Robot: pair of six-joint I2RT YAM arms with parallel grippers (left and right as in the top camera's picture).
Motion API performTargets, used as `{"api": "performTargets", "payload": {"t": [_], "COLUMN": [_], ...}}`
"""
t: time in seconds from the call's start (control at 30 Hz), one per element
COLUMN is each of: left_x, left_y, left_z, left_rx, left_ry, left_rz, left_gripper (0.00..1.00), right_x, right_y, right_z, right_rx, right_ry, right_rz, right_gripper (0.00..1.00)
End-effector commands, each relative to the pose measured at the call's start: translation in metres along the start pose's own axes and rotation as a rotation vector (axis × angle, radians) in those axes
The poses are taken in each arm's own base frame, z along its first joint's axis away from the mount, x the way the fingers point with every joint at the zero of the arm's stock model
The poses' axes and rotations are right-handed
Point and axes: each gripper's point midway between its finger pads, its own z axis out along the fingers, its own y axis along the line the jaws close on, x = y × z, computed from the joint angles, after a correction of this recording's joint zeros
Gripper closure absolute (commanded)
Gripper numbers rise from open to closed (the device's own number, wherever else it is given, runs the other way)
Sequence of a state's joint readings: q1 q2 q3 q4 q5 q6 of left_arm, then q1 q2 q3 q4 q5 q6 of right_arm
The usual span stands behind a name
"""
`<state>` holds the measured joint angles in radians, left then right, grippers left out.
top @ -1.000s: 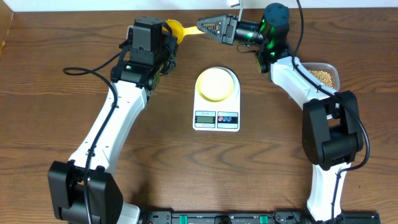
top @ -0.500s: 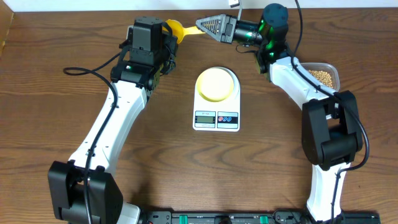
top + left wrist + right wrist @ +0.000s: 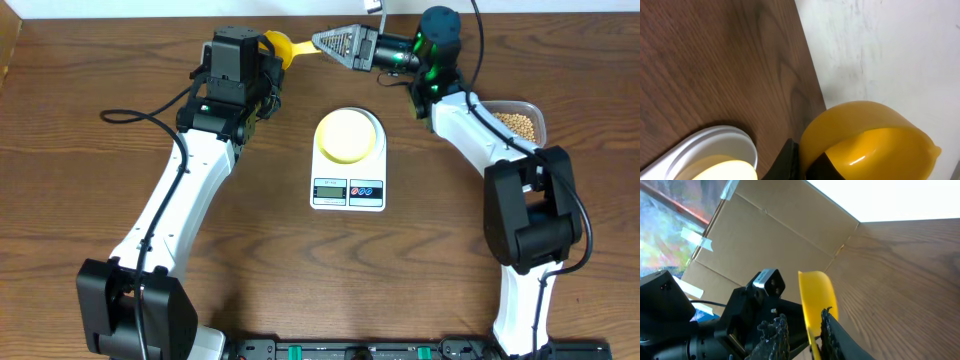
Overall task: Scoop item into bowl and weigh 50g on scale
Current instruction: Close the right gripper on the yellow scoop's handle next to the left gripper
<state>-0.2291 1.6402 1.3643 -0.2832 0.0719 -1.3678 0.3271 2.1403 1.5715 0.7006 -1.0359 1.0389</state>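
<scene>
While the left tool (image 3: 270, 52) clamps the scoop (image 3: 281, 44) at the far edge of the bench (image 3: 90, 180), its handle lies along that edge between the slightly parted fingers of the right tool (image 3: 320, 42); the bowl (image 3: 348, 134) sits on the scale (image 3: 348, 192) mid-bench, unobstructed.

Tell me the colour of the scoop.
Bright yellow; the scoop shows best in the left wrist view.

No text or number can be read. On the flat white digital kitchen scale (image 3: 347, 172), the small grey display (image 3: 329, 187) shows dark marks too small to make out from overhead. The symbols on the two coloured buttons (image 3: 366, 188) beside it are equally illegible.
</scene>
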Motion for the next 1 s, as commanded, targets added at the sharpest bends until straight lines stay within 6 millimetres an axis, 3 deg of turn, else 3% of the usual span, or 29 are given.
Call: {"api": "performTargets", "payload": {"t": [0.0, 0.7, 0.97], "left_x": [-0.004, -0.0034, -0.0034], "left_y": [0.0056, 0.012, 0.012], "left_z": [0.0041, 0.0039, 0.0039], "left_rx": [-0.016, -0.041, -0.042], "left_ry": [-0.015, -0.013, -0.013], "left_rz": [-0.029, -0.029, -0.029], "left_gripper": [0.92, 0.92, 0.92], "right_x": [0.0019, 0.0026, 0.0034], "right_y": [0.0071, 0.0074, 0.0079], "right_z": [0.0073, 0.007, 0.007], "right_rx": [-0.02, -0.023, -0.025], "right_ry": [0.014, 0.019, 0.023], "right_rz": [-0.01, -0.01, -0.01], "right_gripper": [0.84, 0.92, 0.99]}}
